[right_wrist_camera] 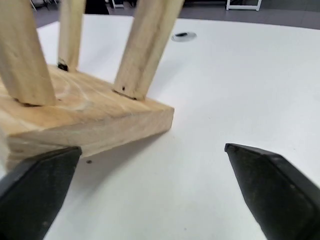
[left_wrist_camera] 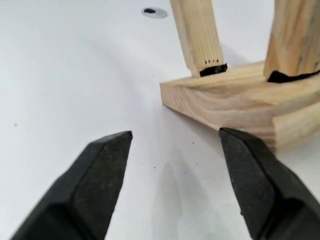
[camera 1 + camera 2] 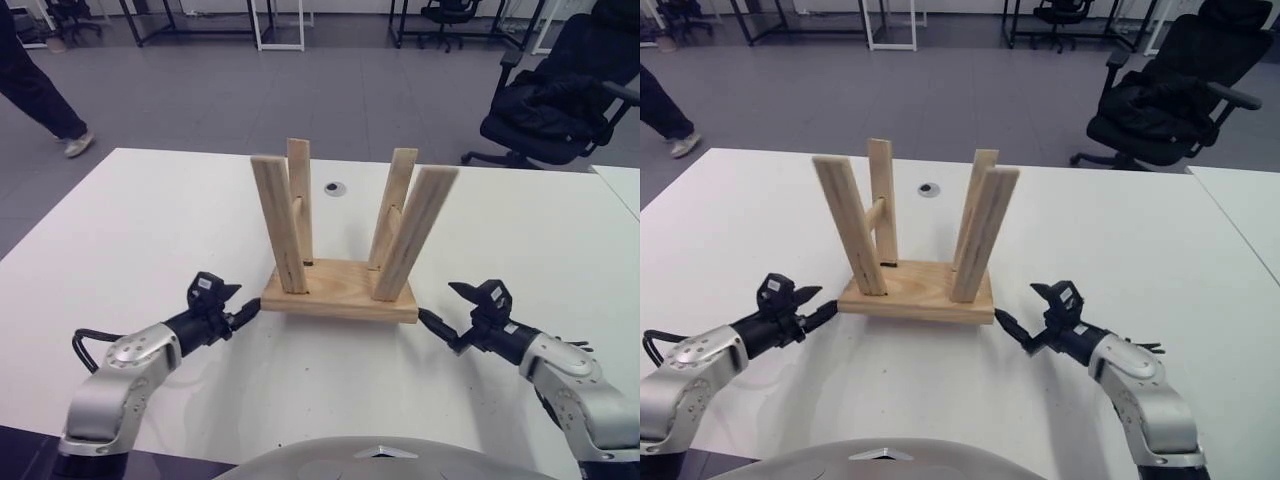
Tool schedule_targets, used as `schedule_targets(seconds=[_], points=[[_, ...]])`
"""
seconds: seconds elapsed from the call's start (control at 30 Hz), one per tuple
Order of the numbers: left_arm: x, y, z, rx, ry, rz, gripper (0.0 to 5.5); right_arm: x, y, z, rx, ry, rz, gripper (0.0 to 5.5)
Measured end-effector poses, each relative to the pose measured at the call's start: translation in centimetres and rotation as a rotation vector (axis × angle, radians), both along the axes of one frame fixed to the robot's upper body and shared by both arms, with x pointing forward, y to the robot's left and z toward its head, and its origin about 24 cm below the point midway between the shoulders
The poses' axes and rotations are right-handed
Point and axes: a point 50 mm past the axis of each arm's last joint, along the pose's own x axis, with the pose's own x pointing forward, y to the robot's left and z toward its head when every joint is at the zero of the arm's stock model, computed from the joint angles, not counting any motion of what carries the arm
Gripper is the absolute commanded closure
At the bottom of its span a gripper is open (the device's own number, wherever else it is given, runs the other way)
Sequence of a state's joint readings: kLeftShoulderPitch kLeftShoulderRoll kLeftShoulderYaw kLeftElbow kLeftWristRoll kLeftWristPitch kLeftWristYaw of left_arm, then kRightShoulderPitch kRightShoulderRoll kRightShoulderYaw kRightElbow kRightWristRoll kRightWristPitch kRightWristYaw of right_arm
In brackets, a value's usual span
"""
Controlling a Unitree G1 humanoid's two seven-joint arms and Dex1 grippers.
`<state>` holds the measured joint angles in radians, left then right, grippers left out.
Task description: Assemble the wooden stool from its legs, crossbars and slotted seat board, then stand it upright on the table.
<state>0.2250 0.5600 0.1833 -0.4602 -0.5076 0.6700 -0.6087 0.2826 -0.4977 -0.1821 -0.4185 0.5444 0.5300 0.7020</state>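
The wooden stool stands upside down on the white table (image 3: 140, 240). Its seat board (image 3: 340, 293) is tilted, its near edge raised, and its legs (image 3: 280, 220) point upward, leaning outward. Short crossbars (image 3: 296, 203) join the legs in pairs. My left gripper (image 3: 250, 312) rests low on the table at the board's left end, open, with the board's corner (image 2: 225, 102) against one fingertip. My right gripper (image 3: 432, 322) sits at the board's right end, also open, and the board's corner (image 1: 85, 117) lies just beyond its wide gap (image 1: 152, 149). Together they hold up the board's near edge.
A round grommet hole (image 3: 336, 188) sits in the table behind the stool. A black office chair (image 3: 560, 100) stands past the far right corner, beside another white table (image 3: 622, 190). Bare tabletop lies on both sides of the stool.
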Motion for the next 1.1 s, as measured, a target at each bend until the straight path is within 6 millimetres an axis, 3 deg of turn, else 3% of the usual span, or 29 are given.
schedule_targets(seconds=[0.07,0.23,0.57,0.73,0.8,0.93,1.1], points=[[0.0,0.4,0.9,-0.022,-0.019,-0.032,2.27,-0.1,-0.3,1.3,0.035,-0.040,0.028,0.10],[0.1,0.3,2.7,-0.007,-0.071,-0.079,2.27,-0.3,-0.9,2.1,0.067,-0.047,0.044,0.10],[-0.6,0.4,2.8,-0.011,-0.038,-0.161,2.27,-0.7,-2.0,2.0,0.025,-0.023,0.074,0.10],[-0.3,2.9,2.8,0.070,-0.010,-0.162,2.27,-0.4,-4.0,1.9,-0.071,0.000,0.038,0.10],[-0.6,3.8,2.6,0.101,0.030,-0.228,2.27,-1.0,-4.6,2.1,-0.123,0.037,0.123,0.10],[0.0,2.8,2.5,0.088,0.061,-0.434,2.27,-1.6,-2.5,2.2,-0.092,0.099,0.346,0.10],[3.7,0.2,2.9,0.177,-0.003,-0.624,2.24,0.6,0.9,1.7,-0.106,0.060,0.511,1.08]])
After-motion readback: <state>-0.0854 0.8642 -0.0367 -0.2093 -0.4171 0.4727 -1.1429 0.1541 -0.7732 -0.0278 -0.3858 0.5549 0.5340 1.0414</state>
